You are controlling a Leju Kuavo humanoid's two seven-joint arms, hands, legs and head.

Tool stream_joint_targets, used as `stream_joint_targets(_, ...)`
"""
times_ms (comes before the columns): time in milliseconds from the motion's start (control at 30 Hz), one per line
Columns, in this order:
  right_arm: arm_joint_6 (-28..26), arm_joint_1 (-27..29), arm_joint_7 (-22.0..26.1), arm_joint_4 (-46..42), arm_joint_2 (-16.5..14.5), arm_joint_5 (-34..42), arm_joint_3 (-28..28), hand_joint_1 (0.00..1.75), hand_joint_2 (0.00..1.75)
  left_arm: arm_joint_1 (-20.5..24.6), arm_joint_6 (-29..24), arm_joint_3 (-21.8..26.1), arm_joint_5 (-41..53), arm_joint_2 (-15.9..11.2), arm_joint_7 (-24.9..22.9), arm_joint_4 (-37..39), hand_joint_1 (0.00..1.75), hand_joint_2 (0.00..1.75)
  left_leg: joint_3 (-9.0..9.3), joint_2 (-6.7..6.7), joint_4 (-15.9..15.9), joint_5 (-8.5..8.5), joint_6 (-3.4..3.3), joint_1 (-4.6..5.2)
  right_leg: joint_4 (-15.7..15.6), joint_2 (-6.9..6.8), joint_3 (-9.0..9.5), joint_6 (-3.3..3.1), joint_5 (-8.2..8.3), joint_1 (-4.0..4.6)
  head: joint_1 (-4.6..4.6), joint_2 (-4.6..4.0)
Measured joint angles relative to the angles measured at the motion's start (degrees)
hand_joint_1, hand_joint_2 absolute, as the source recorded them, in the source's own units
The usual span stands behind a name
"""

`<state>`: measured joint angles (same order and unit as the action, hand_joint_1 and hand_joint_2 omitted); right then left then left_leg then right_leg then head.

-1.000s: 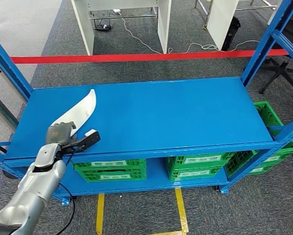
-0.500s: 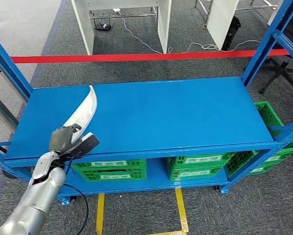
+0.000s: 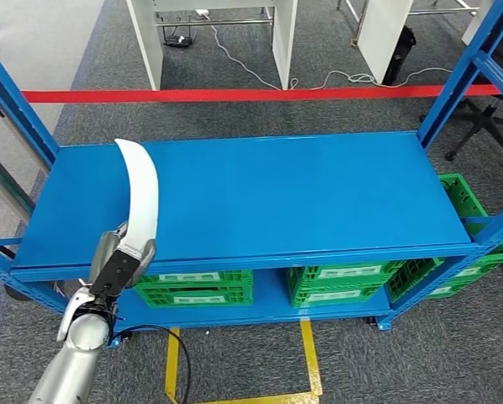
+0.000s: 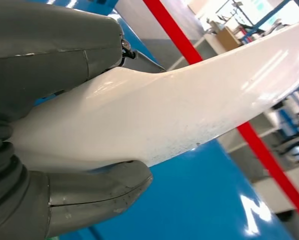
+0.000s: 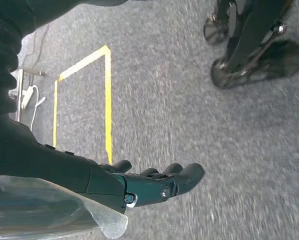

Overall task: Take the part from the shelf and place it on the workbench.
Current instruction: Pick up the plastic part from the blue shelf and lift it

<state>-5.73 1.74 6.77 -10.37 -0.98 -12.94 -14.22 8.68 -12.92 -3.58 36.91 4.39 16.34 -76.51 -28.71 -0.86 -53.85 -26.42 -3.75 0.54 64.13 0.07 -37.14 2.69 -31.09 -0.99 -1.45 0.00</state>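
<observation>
1. While the head view shows the left hand (image 3: 118, 263) at the front edge of the blue shelf (image 3: 287, 194), gripping the lower end of the curved white part (image 3: 140, 198), the part rises from that grasp and arcs over the shelf's left portion, its tip pointing toward the back edge.
2. From the left wrist view the grip is plainer: the thick grey thumb (image 4: 99, 192) lies against one face of the part (image 4: 170, 120) and the grey fingers (image 4: 53, 42) press on the other, so the hand is clamped on it (whether the part touches the shelf surface I cannot tell).
3. Down by the floor, the right wrist view shows the right hand (image 5: 148, 185), its dark fingers stretched out straight side by side, holding nothing, above grey carpet (image 5: 185, 100) with a yellow floor marking (image 5: 107, 95).
4. Under the shelf's top board, green crates (image 3: 192, 289) sit on the lower level, and another green crate (image 3: 458, 198) stands just beyond the right end.
5. Behind the shelf a red tape line (image 3: 249, 94) crosses the carpet, with white table legs (image 3: 149, 50) and a cable (image 3: 338, 82) farther back.
</observation>
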Motion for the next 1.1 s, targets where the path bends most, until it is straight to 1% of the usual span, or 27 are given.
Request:
stream_joint_targets(33, 0.27, 0.08, -0.04, 0.01, 0.00, 0.00, -0.09, 0.00, 1.75, -1.22, 0.05, -0.02, -1.76, 0.19, 1.06, -1.52, 1.75, 1.75, -0.33, -0.06, -0.15, 0.09, 0.00, -0.01, 3.91, 0.00, -1.28, 0.14, -1.91, -0.11, -0.07, 0.00)
stream_joint_targets(67, 0.65, 0.17, -0.03, 0.01, 0.00, 0.02, -0.19, 0.00, 1.75, -2.56, 0.02, -0.03, -3.70, 0.43, 2.29, -3.08, 1.75, 1.75, -0.65, -0.13, -0.39, 0.12, 0.07, -0.02, 6.71, -0.02, -2.07, 0.32, -2.93, -0.22, -0.10, 0.00)
stream_joint_targets(100, 1.09, 0.26, 0.10, 0.01, 0.00, 0.04, -0.34, 0.00, 1.75, -4.04, -0.08, -0.03, -5.75, 0.68, 3.69, -4.65, 1.75, 1.75, -1.02, -0.19, -0.74, 0.11, 0.16, -0.09, 7.67, -0.05, -1.97, 0.53, -2.94, -0.35, -0.09, 0.00)
stream_joint_targets(133, 1.56, 0.36, 0.45, 0.01, 0.00, 0.08, -0.55, 0.00, 1.75, -5.60, -0.24, -0.03, -8.01, 1.00, 5.29, -6.39, 1.75, 1.75, -1.42, -0.22, -1.22, 0.04, 0.32, -0.23, 6.26, -0.08, -0.73, 0.74, -1.88, -0.51, -0.10, 0.00)
stream_joint_targets(200, 2.41, 0.43, 1.69, 0.01, -0.01, 0.20, -0.96, 0.00, 1.75, -8.89, -0.68, -0.01, -12.43, 1.67, 8.48, -10.15, 1.75, 1.75, -2.31, -0.21, -2.48, -0.31, 0.97, -0.58, -0.85, -0.10, 3.81, 1.28, 0.52, -0.85, -0.14, 0.00)
stream_joint_targets(233, 2.78, 0.42, 2.33, 0.01, -0.04, 0.29, -1.10, 0.00, 1.75, -10.50, -0.86, 0.03, -14.33, 2.00, 9.85, -12.09, 1.75, 1.75, -2.83, -0.16, -3.21, -0.50, 1.41, -0.61, -3.73, 0.03, 5.70, 1.24, 1.18, -0.87, -0.23, 0.00)
stream_joint_targets(267, 3.06, 0.41, 2.82, 0.01, -0.07, 0.38, -1.23, 0.00, 1.75, -11.97, -0.97, 0.08, -15.67, 2.26, 10.86, -13.89, 1.75, 1.75, -3.26, -0.09, -3.93, -0.61, 1.84, -0.56, -5.36, 0.16, 6.69, 1.11, 1.20, -0.88, -0.29, 0.00)
stream_joint_targets(300, 3.24, 0.39, 3.10, 0.01, -0.11, 0.45, -1.35, 0.00, 1.75, -13.18, -1.00, 0.12, -16.46, 2.45, 11.49, -15.36, 1.75, 1.75, -3.61, -0.01, -4.43, -0.57, 2.19, -0.45, -5.56, 0.31, 6.86, 0.81, 0.81, -0.76, -0.31, 0.00)
stream_joint_targets(400, 3.49, 0.38, 3.44, 0.04, -0.14, 0.51, -1.80, 0.00, 1.75, -15.47, -0.99, 0.22, -17.21, 2.78, 12.10, -18.19, 1.75, 1.75, -4.26, 0.35, -5.48, -0.83, 3.00, -0.54, -5.10, 0.22, 5.85, -0.56, 1.27, -0.75, -0.22, 0.00)
stream_joint_targets(433, 3.53, 0.35, 3.49, 0.05, -0.15, 0.52, -1.92, 0.00, 1.75, -15.94, -0.97, 0.26, -17.31, 2.84, 12.16, -18.81, 1.75, 1.75, -4.76, 0.49, -6.60, -2.17, 3.28, -0.63, -5.12, 0.11, 5.38, -1.17, 1.61, -0.79, -0.13, 0.00)
stream_joint_targets(467, 3.57, 0.33, 3.54, 0.07, -0.15, 0.56, -2.04, 0.00, 1.75, -16.32, -0.94, 0.31, -17.50, 2.89, 12.32, -19.36, 1.75, 1.75, -5.59, 0.62, -8.87, -4.42, 3.54, -0.72, -5.16, -0.01, 4.75, -1.82, 2.08, -0.79, 0.06, 0.00)
stream_joint_targets(533, 3.56, 0.31, 3.78, 0.07, -0.15, 0.91, -2.34, 0.00, 1.75, -17.06, -0.89, 0.43, -18.55, 3.06, 13.40, -20.30, 1.75, 1.75, -7.60, 0.68, -15.86, -9.80, 3.91, -0.83, -5.12, -0.13, 3.52, -2.65, 3.08, -0.53, 0.34, 0.00)
stream_joint_targets(567, 3.44, 0.32, 4.06, 0.07, -0.15, 1.17, -2.55, 0.00, 1.75, -17.67, -0.90, 0.53, -19.43, 3.21, 14.48, -20.84, 1.75, 1.75, -8.17, 0.68, -19.12, -11.44, 3.94, -0.86, -5.09, -0.18, 2.79, -2.83, 3.64, -0.37, 0.40, 0.00)
stream_joint_targets(600, 3.15, 0.34, 4.53, 0.07, -0.15, 1.36, -2.76, 0.00, 1.75, -18.53, -0.93, 0.66, -20.39, 3.47, 15.72, -21.45, 1.75, 1.75, -8.00, 0.68, -20.85, -11.73, 3.85, -0.85, -5.08, -0.20, 2.10, -2.90, 4.17, -0.21, 0.40, 0.00)
stream_joint_targets(633, 2.61, 0.35, 5.26, 0.07, -0.15, 1.33, -2.93, 0.00, 1.75, -19.58, -0.97, 0.85, -21.44, 3.79, 17.13, -22.24, 1.75, 1.75, -6.96, 0.68, -20.68, -10.83, 3.64, -0.81, -5.07, -0.19, 1.45, -2.90, 4.67, -0.06, 0.42, 0.00)
stream_joint_targets(667, 1.90, 0.36, 6.08, 0.07, -0.17, 1.12, -3.05, 0.00, 1.75, -20.75, -0.94, 1.15, -22.54, 4.28, 18.48, -23.19, 1.75, 1.75, -4.91, 0.69, -18.39, -9.14, 3.23, -0.71, -5.07, -0.16, 0.83, -2.87, 5.20, 0.10, 0.42, 0.00)
stream_joint_targets(700, 1.16, 0.35, 6.77, 0.07, -0.22, 0.73, -3.14, 0.00, 1.75, -21.87, -0.81, 1.52, -23.63, 4.82, 19.67, -24.17, 1.75, 1.75, -2.12, 0.68, -14.56, -7.56, 2.65, -0.52, -5.07, -0.13, 0.33, -2.80, 5.72, 0.21, 0.41, 0.00)
stream_joint_targets(733, 0.50, 0.35, 7.25, 0.07, -0.34, 0.28, -3.20, 0.00, 1.75, -22.86, -0.54, 1.97, -24.74, 5.38, 20.74, -25.26, 1.75, 1.75, 1.01, 0.66, -9.87, -6.82, 1.97, -0.23, -5.05, -0.10, -0.04, -2.62, 6.19, 0.36, 0.42, 0.00)
stream_joint_targets(767, 0.11, 0.36, 7.44, 0.07, -0.47, -0.09, -3.25, 0.00, 1.75, -23.69, -0.19, 2.45, -25.71, 5.93, 21.66, -26.24, 1.75, 1.75, 3.65, 0.65, -5.69, -6.71, 1.54, 0.00, -5.08, -0.15, -0.27, -2.37, 6.70, 0.42, 0.37, 0.00)
stream_joint_targets(800, 0.05, 0.35, 7.49, 0.07, -0.58, -0.38, -3.29, 0.00, 1.75, -24.39, 0.19, 2.94, -26.51, 6.44, 22.31, -27.07, 1.75, 1.75, 5.27, 0.66, -2.91, -6.96, 1.32, 0.25, -5.20, -0.24, -0.35, -2.08, 7.24, 0.40, 0.37, 0.00)
stream_joint_targets(833, 0.29, 0.35, 7.52, 0.07, -0.66, -0.55, -3.33, 0.00, 1.75, -25.11, 0.58, 3.51, -27.24, 6.93, 22.74, -27.86, 1.75, 1.75, 5.95, 0.67, -1.42, -7.16, 1.32, 0.43, -5.42, -0.34, -0.39, -1.74, 7.83, 0.34, 0.44, 0.00)
stream_joint_targets(900, 1.51, 0.43, 7.60, 0.16, -0.67, -0.69, -3.39, 0.00, 1.75, -26.75, 1.39, 4.93, -28.64, 8.17, 23.04, -29.26, 1.75, 1.75, 5.17, 0.56, -0.76, -5.94, 1.45, 0.36, -5.85, -0.41, -0.65, -1.10, 8.44, 0.16, 0.63, 0.00)
stream_joint_targets(933, 2.14, 0.50, 7.68, 0.22, -0.68, -0.71, -3.42, 0.00, 1.75, -27.56, 1.85, 5.71, -29.33, 8.81, 23.05, -29.92, 1.75, 1.75, 4.52, 0.45, -0.52, -5.14, 1.30, 0.22, -5.41, -0.36, -1.02, -0.87, 7.41, 0.14, 0.65, 0.00)
stream_joint_targets(967, 2.76, 0.63, 7.80, 0.28, -0.72, -0.70, -3.45, 0.00, 1.75, -28.29, 2.41, 6.59, -29.95, 9.53, 23.05, -30.59, 1.75, 1.75, 3.68, 0.34, -0.29, -4.24, 1.11, 0.06, -3.87, -0.30, -1.60, -0.66, 5.07, 0.13, 0.50, 0.00)
stream_joint_targets(1033, 3.87, 0.86, 8.41, 0.34, -0.83, -0.45, -3.60, 0.00, 1.75, -29.34, 3.58, 8.31, -30.70, 10.87, 23.05, -31.63, 1.75, 1.75, 2.00, 0.26, -0.29, -2.83, 0.82, 0.04, 1.90, -0.24, -2.70, -0.37, -1.22, 0.02, 0.15, 0.00)
stream_joint_targets(1067, 4.67, 0.94, 8.95, 0.37, -0.89, -0.06, -3.80, 0.00, 1.75, -29.76, 4.09, 9.29, -30.88, 11.51, 23.05, -32.10, 1.75, 1.75, 1.08, 0.19, -0.41, -2.13, 0.83, 0.08, 5.51, -0.23, -3.01, -0.18, -3.47, -0.02, 0.03, 0.00)
stream_joint_targets(1100, 5.53, 0.94, 9.60, 0.38, -0.92, 0.48, -4.09, 0.00, 1.75, -30.05, 4.42, 10.20, -30.97, 12.08, 23.05, -32.49, 1.75, 1.75, 0.10, 0.09, -0.63, -1.49, 0.90, 0.10, 8.26, -0.22, -2.91, -0.01, -4.14, -0.05, 0.02, 0.00)
